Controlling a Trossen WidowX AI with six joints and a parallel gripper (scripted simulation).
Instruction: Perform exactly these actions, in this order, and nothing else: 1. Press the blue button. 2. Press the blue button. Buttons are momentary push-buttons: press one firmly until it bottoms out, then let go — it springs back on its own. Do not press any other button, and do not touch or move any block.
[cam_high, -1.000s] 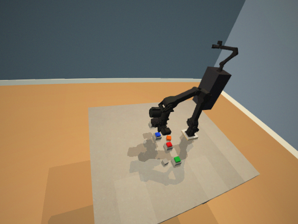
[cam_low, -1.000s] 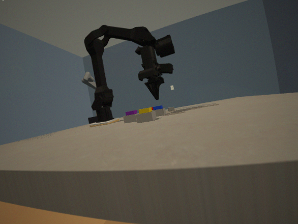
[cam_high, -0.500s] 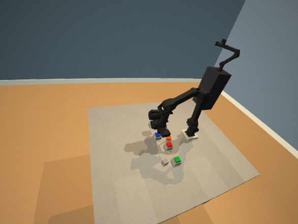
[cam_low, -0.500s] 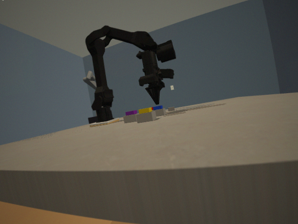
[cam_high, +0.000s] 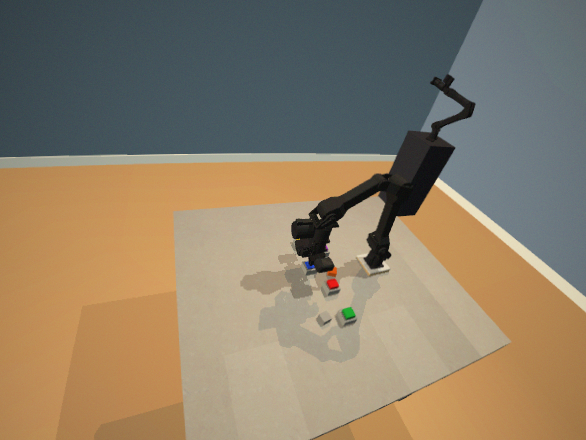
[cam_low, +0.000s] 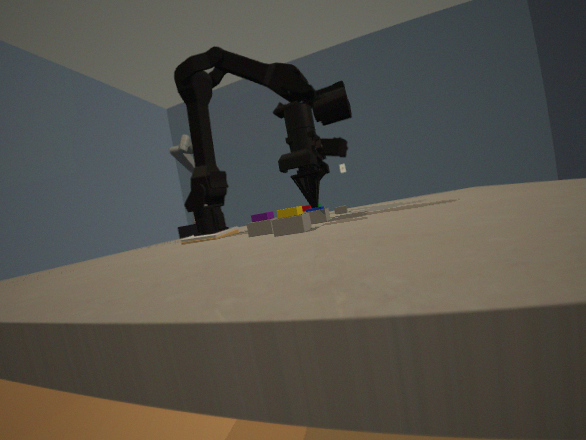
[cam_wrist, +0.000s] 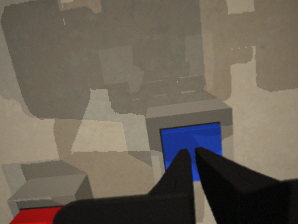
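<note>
Blue button (cam_wrist: 191, 143): rigid square cap in a grey housing on the bench (cam_high: 240, 350), directly beneath our end effector (cam_wrist: 194, 152). End effector nearly closed, holding nothing, tips on or just above the cap. We judge it stiff, spring-loaded; press at centre, not gripped. Red button (cam_wrist: 31, 216) near; orange block (cam_high: 332, 272) close by.

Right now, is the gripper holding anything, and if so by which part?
Nothing is held. The gripper is shut and empty, its fingers pointing down at the blue button.
</note>
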